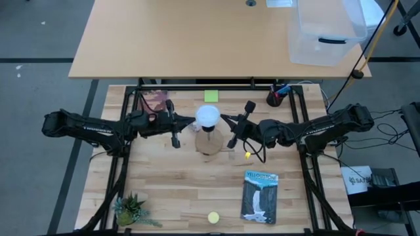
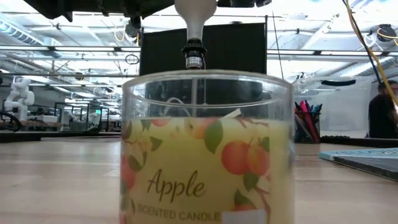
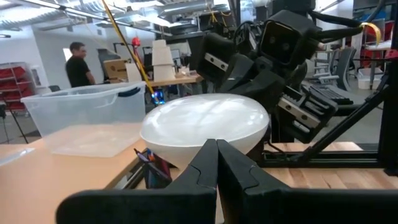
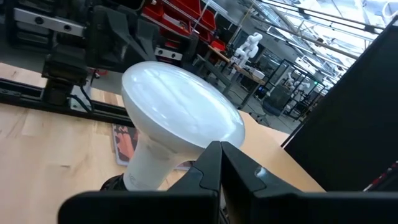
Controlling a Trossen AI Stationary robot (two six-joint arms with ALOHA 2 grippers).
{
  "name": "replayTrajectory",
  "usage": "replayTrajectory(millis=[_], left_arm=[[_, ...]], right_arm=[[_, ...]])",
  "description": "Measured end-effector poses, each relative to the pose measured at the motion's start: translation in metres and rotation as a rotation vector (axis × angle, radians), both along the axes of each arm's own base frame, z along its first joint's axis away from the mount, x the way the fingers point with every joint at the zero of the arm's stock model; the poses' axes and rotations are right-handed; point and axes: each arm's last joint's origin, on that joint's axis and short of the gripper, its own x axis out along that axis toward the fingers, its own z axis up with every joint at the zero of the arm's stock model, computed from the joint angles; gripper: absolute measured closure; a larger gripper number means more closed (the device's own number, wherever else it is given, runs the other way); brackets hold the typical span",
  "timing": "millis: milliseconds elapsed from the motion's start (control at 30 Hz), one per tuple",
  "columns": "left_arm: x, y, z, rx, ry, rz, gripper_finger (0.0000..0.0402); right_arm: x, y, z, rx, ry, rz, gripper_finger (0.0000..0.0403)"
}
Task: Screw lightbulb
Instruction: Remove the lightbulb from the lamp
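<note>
The lightbulb [image 1: 209, 116] stands upright, white dome up, with its screw end in the black socket [image 2: 194, 59] of the round wooden base [image 1: 210, 143] at the table's middle. My left gripper [image 1: 194, 120] is shut and level, its tips at the dome's left side. My right gripper [image 1: 224, 118] is also shut and comes in level from the right, its tips at the dome's right side. Each wrist view shows the dome just beyond the closed fingertips. My left gripper meets the underside of the dome's edge [image 3: 205, 134] with the tips of its shut fingers [image 3: 208, 162], coming level from the table's left. My right gripper sets its shut fingertips [image 4: 211, 163] against the dome's lower edge [image 4: 200, 138], where it narrows to the neck, level from the table's right. The bulb stands upright in the socket.
An apple candle jar [image 2: 208, 149] stands at the near edge and fills the low view. A book [image 1: 260, 196] lies near right, a small plant [image 1: 131, 211] near left. A pen cup [image 1: 275, 98] and a green note [image 1: 210, 96] sit far.
</note>
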Motion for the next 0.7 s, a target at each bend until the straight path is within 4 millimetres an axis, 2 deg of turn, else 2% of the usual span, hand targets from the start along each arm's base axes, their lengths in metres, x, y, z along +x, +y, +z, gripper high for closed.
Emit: replayTrajectory(millis=[400, 700], left_arm=[[0.002, -0.003, 0.0, 0.003, -0.011, -0.041, 0.0401], [0.007, -0.011, -0.004, 0.042, 0.014, -0.147, 0.0401]], right_arm=[[0.001, -0.003, 0.0, -0.006, -0.001, -0.004, 0.0403], [0.002, -0.008, -0.001, -0.017, 0.009, -0.022, 0.0403]])
